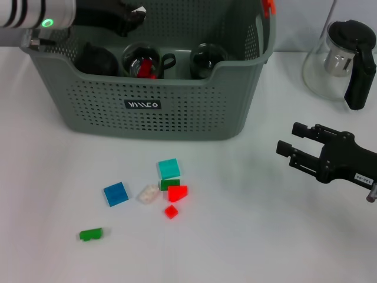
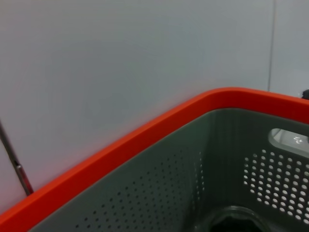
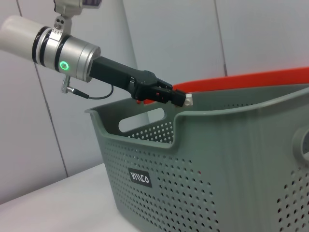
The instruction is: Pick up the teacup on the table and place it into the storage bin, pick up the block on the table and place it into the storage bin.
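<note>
The left pincer (image 1: 136,15) hung over the storage bin (image 1: 177,112), its state unclear. The right pincer (image 1: 293,146) hovered released. A red block (image 1: 177,193) (light, rigid, likely best pinched across flat sides) lay on the desk (image 1: 265,236).

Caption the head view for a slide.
Left hand over the storage bin; right hand waits beside scattered blocks.

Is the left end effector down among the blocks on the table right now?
No, the left end effector is up over the storage bin, while the blocks lie on the table in front of it.
</note>
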You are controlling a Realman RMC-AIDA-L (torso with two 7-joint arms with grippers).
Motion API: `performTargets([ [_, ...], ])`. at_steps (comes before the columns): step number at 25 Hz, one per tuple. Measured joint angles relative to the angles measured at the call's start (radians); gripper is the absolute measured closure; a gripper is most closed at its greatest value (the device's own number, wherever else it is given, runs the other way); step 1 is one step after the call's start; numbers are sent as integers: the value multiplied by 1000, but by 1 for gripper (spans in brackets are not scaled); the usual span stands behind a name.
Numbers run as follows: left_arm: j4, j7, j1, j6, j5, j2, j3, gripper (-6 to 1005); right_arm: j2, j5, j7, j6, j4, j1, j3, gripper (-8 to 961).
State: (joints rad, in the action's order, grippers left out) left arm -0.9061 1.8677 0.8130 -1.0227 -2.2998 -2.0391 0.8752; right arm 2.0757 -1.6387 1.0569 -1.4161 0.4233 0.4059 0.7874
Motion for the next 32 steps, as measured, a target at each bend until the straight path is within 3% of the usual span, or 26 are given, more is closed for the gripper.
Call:
performTargets([
  [7,-7,82,9,11,-74,-10,11,806,0,0,-4,-2,0,-2,-9,308],
  [12,-75,82,-16,9,-68,-44,6,686,0,0,-4,-3,0,-3,-10,308],
  [15,-211,79,-86,-31,20,-83,-11,555,0,0,-5,-3,0,-4,-10,309],
  [17,-311,72,-166,-78,151,-108,-16,467,0,0,-5,-3,0,-6,-10,309],
  [19,-360,71,-231,-136,278,-115,-18,380,0,0,-5,-3,0,-6,-11,309],
  [21,-364,75,-289,-236,397,-104,-33,293,1,0,-5,-3,0,-5,-11,309],
  [25,-265,55,-354,-452,528,-81,-142,230,1,-1,1,-3,0,0,-11,308],
  [28,-128,-2,-386,-575,566,-69,-277,183,2,-3,1,-3,0,2,-11,307],
  [31,-19,-77,-430,-635,552,-47,-355,152,3,-4,2,-3,0,2,-11,308],
  [32,13,-240,-480,-672,507,-40,-372,154,2,-6,2,-3,0,2,-11,308],
])
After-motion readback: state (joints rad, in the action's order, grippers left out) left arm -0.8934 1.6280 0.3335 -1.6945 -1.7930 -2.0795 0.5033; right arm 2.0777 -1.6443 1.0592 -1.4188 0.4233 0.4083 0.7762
